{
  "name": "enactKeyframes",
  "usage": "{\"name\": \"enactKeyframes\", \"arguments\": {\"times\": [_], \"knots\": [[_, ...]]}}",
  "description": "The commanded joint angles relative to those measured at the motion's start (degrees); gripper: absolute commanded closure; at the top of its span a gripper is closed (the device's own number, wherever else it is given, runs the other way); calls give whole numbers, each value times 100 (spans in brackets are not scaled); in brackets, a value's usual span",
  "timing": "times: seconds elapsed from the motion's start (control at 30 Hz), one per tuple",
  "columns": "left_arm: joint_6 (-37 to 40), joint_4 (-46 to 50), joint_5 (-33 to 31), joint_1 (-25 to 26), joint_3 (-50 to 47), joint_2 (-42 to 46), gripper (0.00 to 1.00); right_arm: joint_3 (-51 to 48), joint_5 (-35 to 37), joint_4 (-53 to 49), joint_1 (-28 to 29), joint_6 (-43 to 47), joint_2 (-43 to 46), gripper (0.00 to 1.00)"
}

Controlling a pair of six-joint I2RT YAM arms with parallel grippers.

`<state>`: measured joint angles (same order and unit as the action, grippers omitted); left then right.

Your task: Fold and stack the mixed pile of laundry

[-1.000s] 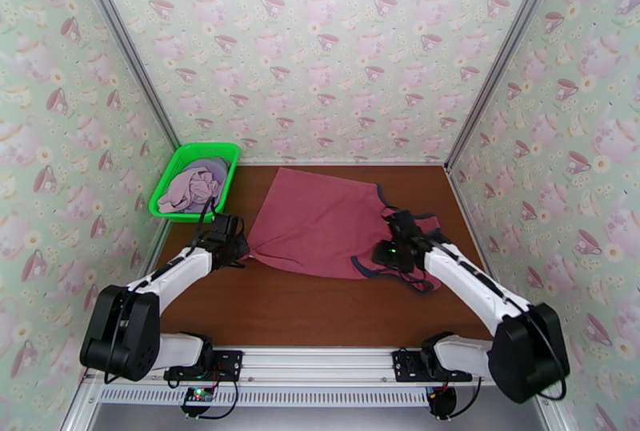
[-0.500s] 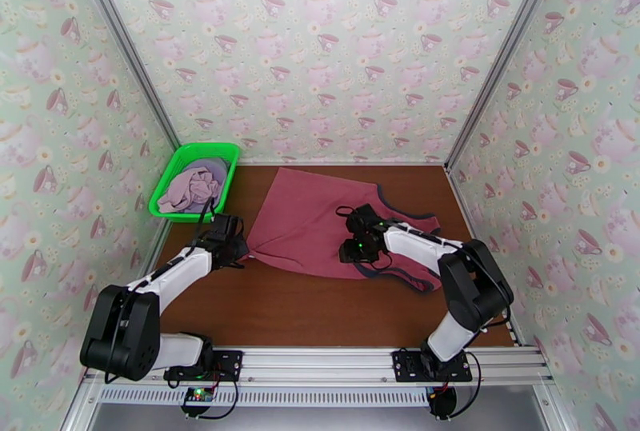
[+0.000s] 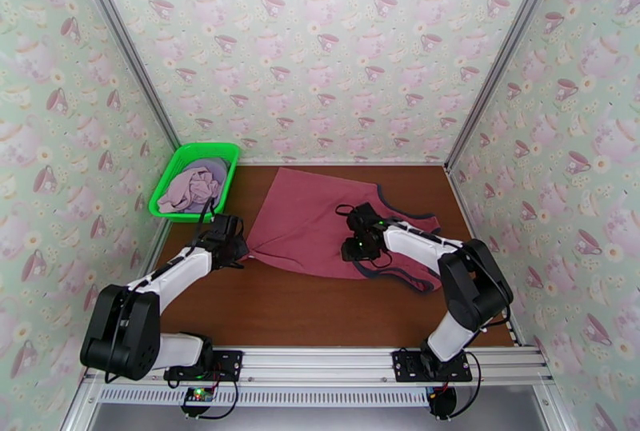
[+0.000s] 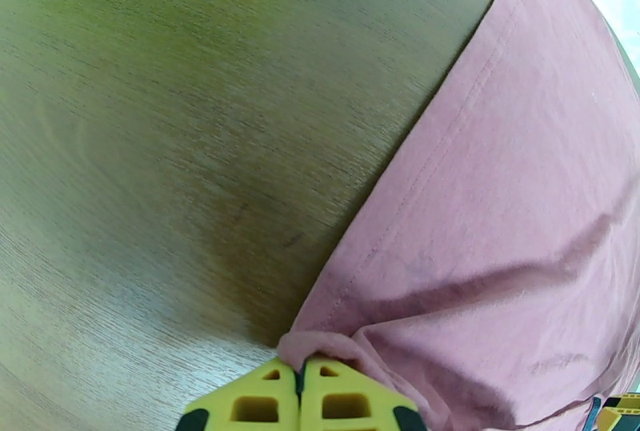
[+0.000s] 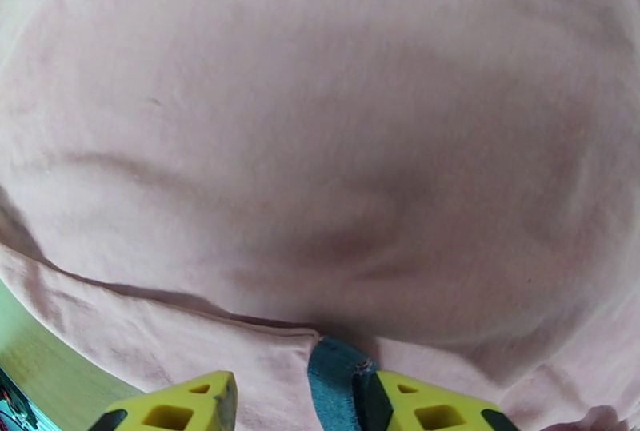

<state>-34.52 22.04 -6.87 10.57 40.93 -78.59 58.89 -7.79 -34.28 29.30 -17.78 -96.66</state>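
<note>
Our left hand [image 4: 300, 394] is clenched on the near hem corner of the dusty-red cotton tank top with dark trim [image 4: 512, 209]. Its yellow fingertips [image 4: 256, 401] are pressed together, with a small bunch of cloth pinched between them. Our right hand [image 5: 292, 405] is released. Its two yellow pads [image 5: 172, 407] stand well apart, low over the garment, and a strip of the dark blue trim [image 5: 336, 369] lies between them, not yet gripped.

From above, the tank top [image 3: 308, 217] lies spread flat on the brown wooden bench [image 3: 304, 313]. Its long axis runs across the bench, with the hem towards the left hand [image 3: 232, 246] and the straps trailing off to the right. The right hand [image 3: 356, 247] sits over the near edge, about midway along that axis, so the strap end lies farther right of it. The left hand is the nearer one to the hem.

We judge that the fold depends on bringing one end over the other along this axis. The right hand must first close on the trim edge below it.

The pale pink and lavender shirts [image 3: 192, 185] are bundled in the green plastic mesh basket [image 3: 170, 177] at the far left, well apart from both hands and not yet folded.
</note>
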Motion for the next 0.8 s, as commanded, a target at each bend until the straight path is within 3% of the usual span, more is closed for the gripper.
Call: {"name": "enactKeyframes", "arguments": {"times": [0.0, 0.3, 0.6, 0.77], "knots": [[51, 43, -84, -34, 104, -55, 100, -124, 60, 140, 14, -49, -59, 53], [42, 56, -104, -34, 69, -1, 100, -88, 67, 247, 7, -55, -156, 66], [42, 57, -80, -32, 38, 27, 100, -313, 32, 265, 14, -204, 104, 100], [29, 16, -52, -46, 4, 6, 100, -928, 67, 226, 104, -573, 1093, 100]]}}
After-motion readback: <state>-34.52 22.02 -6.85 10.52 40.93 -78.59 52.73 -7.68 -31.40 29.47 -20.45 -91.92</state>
